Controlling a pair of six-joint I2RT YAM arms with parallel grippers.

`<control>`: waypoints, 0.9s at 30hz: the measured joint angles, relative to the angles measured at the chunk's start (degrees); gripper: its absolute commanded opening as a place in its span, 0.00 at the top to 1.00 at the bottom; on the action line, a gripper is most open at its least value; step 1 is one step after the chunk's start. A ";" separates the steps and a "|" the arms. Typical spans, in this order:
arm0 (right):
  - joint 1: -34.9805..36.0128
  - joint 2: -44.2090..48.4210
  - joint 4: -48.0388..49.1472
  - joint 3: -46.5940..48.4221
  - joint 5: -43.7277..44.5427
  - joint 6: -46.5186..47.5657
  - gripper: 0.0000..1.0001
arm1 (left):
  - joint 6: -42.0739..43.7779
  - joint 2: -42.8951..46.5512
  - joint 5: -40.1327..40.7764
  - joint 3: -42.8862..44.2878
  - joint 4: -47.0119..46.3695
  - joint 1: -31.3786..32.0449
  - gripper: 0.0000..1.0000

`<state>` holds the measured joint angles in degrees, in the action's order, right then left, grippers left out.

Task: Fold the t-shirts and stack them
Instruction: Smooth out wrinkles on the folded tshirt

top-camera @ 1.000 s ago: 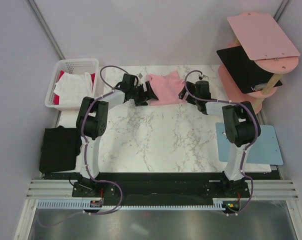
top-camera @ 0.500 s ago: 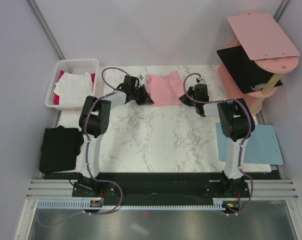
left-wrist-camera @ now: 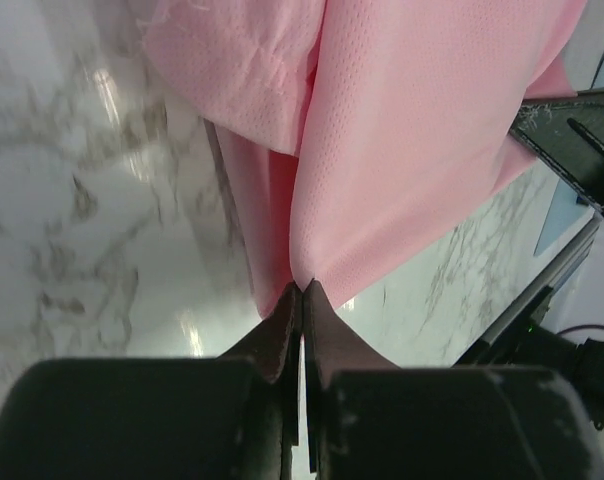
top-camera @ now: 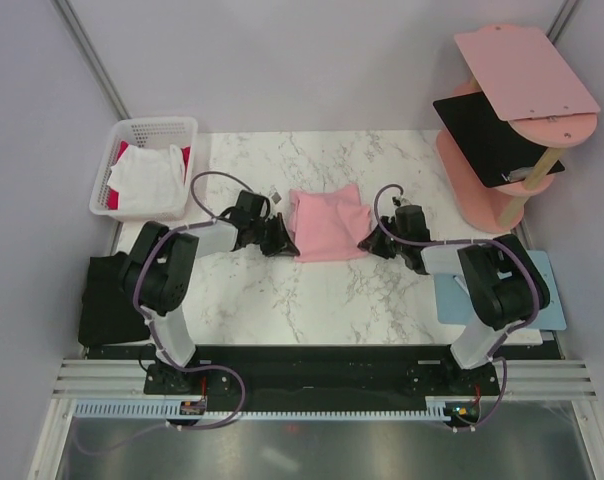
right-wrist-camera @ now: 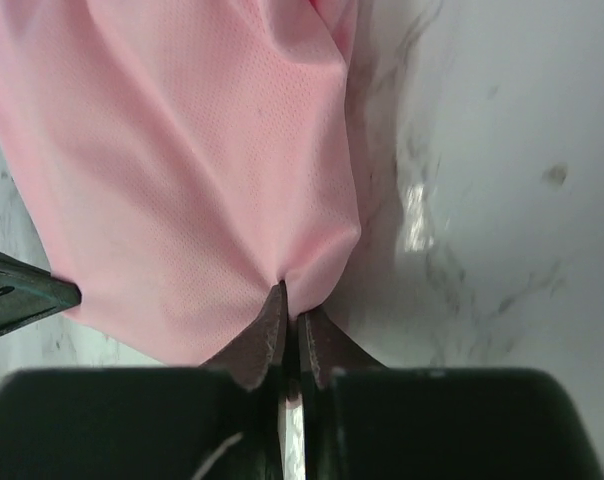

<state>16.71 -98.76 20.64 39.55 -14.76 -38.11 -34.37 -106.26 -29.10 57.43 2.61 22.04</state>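
The light pink t-shirt [top-camera: 329, 224] lies partly folded in the middle of the marble table. My left gripper [top-camera: 280, 238] is shut on its left edge and my right gripper [top-camera: 374, 243] is shut on its right edge. The left wrist view shows pink t-shirt cloth [left-wrist-camera: 422, 120] pinched at the tips of the left gripper [left-wrist-camera: 304, 285]. In the right wrist view the pink t-shirt [right-wrist-camera: 182, 150] bunches into the closed tips of the right gripper [right-wrist-camera: 292, 300]. A black t-shirt [top-camera: 117, 295] lies at the table's left edge. White t-shirt cloth [top-camera: 142, 178] with red beneath fills the basket.
A white basket [top-camera: 147, 127] stands at the back left. A pink shelf [top-camera: 522, 70] with a black sheet [top-camera: 487, 135] on its lower board stands at the back right. A light blue mat [top-camera: 544, 290] lies beside the right arm's base.
Both grippers have shut on the pink t-shirt's sides and drawn it from the back of the table toward the middle, with both arms pulled in nearer to their bases.
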 measured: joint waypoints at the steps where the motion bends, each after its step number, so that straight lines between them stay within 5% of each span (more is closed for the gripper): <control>1: 0.68 1.60 -0.87 -1.40 -0.24 -0.04 0.72 | -0.07 1.97 0.09 -2.36 0.09 0.52 0.76; 2: 1.42 3.04 -1.88 -2.56 -0.48 0.02 0.62 | -0.09 3.39 0.09 -4.17 0.22 0.92 0.46; 3: 1.99 4.35 -2.78 -3.43 -0.68 0.09 0.41 | -0.20 5.11 0.26 -6.32 0.20 1.42 0.34; 5: 2.82 7.06 -4.55 -4.61 -1.20 0.11 0.19 | -0.61 8.37 0.72 -9.79 0.94 2.05 0.12; 6: 2.95 8.50 -5.03 -4.81 -1.29 0.39 0.02 | -0.92 10.10 0.63 -10.71 1.29 2.19 0.08; 11: 3.04 15.54 -11.76 -4.59 5.01 3.21 0.02 | 0.31 17.46 7.06 -10.01 4.55 2.34 0.06; 16: 2.99 12.61 -13.81 0.90 10.21 5.57 0.02 | 2.29 17.33 12.63 -3.41 6.84 2.19 0.10; 27: 2.95 -4.94 -7.15 13.31 11.54 6.23 0.17 | 5.68 0.33 17.22 16.17 8.61 1.81 0.19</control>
<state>19.66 -103.70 13.50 52.86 -3.22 -31.88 -28.69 -105.93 -11.88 73.60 11.22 23.86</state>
